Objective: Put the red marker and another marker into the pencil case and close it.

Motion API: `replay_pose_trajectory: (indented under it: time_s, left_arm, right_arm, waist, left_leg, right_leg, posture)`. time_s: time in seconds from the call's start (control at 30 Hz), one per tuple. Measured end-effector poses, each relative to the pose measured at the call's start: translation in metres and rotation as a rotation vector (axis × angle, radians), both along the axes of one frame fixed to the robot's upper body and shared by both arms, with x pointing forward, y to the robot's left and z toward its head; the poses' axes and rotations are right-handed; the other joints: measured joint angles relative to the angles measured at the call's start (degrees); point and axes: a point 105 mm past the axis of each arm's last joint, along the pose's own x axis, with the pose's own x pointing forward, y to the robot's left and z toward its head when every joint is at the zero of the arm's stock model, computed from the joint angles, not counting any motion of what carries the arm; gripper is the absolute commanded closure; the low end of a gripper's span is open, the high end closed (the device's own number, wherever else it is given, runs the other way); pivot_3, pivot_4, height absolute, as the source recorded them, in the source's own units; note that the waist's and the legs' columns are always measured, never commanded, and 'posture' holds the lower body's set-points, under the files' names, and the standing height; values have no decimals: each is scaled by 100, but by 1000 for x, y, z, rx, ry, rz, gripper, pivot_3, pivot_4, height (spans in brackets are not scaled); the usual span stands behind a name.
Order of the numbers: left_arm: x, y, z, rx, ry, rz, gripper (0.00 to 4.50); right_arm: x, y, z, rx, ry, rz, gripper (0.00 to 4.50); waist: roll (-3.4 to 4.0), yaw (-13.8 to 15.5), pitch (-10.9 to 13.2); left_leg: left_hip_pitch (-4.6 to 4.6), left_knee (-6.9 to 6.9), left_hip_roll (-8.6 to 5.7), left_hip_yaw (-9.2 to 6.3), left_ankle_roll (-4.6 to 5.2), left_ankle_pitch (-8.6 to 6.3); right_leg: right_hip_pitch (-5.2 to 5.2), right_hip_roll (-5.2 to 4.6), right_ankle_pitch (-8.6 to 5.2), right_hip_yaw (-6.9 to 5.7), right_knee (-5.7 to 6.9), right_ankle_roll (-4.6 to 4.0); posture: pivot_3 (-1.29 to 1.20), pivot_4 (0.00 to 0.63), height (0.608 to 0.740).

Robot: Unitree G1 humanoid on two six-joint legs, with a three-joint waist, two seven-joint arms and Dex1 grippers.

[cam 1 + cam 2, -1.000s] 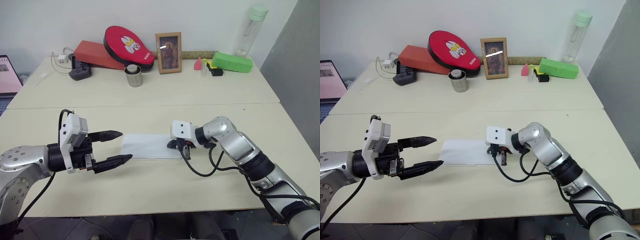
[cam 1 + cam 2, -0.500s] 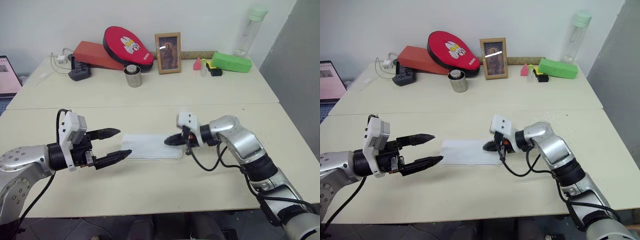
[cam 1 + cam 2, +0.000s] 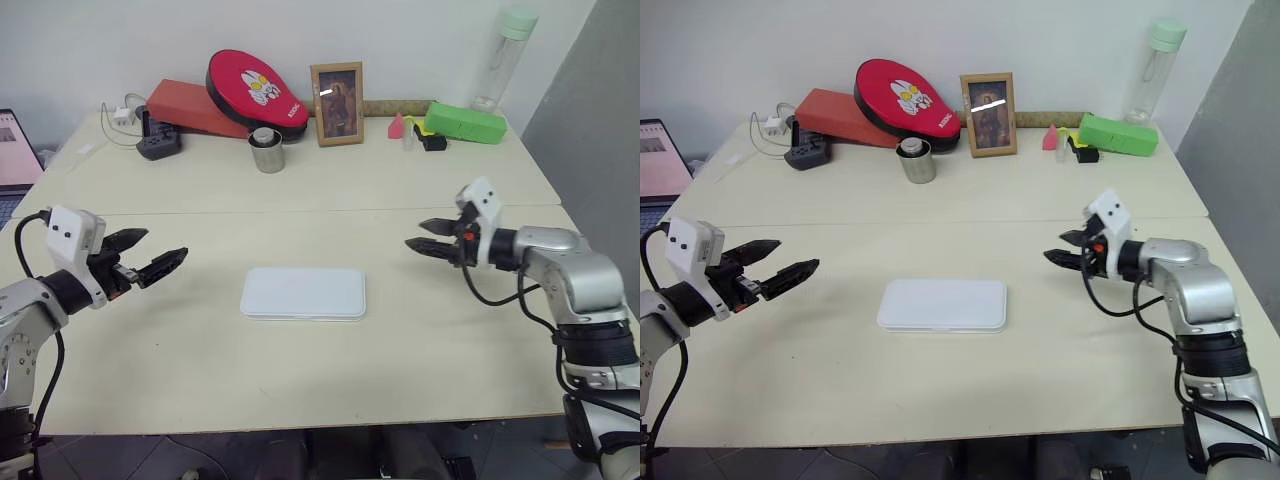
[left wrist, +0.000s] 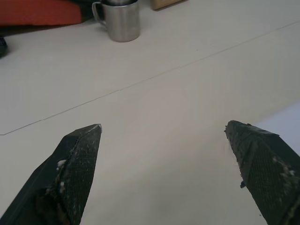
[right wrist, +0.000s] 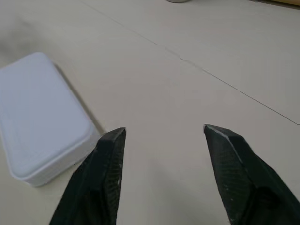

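Case (image 3: 303, 293) lies shut and flat mid tabletop (image 3: 200, 370), long side across the view; neither marker can be seen, so cannot tell where they are; nothing on top of the case.

Left hand (image 3: 152, 253) hovers over the left part of the tabletop, well apart from the case, fingers pointing toward it; fingers spread wide, nothing between them; left wrist view has both fingertips (image 4: 82, 140) far apart over bare tabletop, with a sliver of case at the edge.

Right hand (image 3: 422, 236) hovers over the right part of the tabletop, well clear of the case, pointing left toward it; fingers parted, empty; right wrist view has the two fingers (image 5: 110, 154) apart, with the case's rounded end beyond one of them, not touching.

Back of tabletop: steel cup (image 3: 267, 150), framed picture (image 3: 337, 104), red oval pad (image 3: 255, 92) leaning on a red box (image 3: 185, 108), green box (image 3: 464, 123), clear bottle (image 3: 503, 55) with pale green cap, small pink item (image 3: 396, 127), dark adapter (image 3: 158, 145) with cables; laptop (image 3: 14, 150) at far left edge.
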Motion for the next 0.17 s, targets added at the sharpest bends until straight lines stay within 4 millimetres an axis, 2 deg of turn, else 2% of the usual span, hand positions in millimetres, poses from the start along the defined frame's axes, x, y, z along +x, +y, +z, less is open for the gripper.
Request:
replay_pose_trajectory:
  time_s: [0.1,0.17]
  left_arm:
    - [3,2,2,4,-9,2,0]
    - [4,1,3,2,-11,-7,0]
  right_arm:
    - [-1,-3,-1,6,-1,-17,49]
    - [-2,-3,0,8,-6,-24,49]
  waist:
    - [0,1,0]
    - [0,1,0]
  left_leg:
    - [0,0,0,0,0,0]
    - [0,1,0,-1,0,0]
  right_leg:
    - [0,0,0,0,1,0]
    - [0,0,0,0,1,0]
  posture:
    - [0,150,740]
    - [0,150,740]
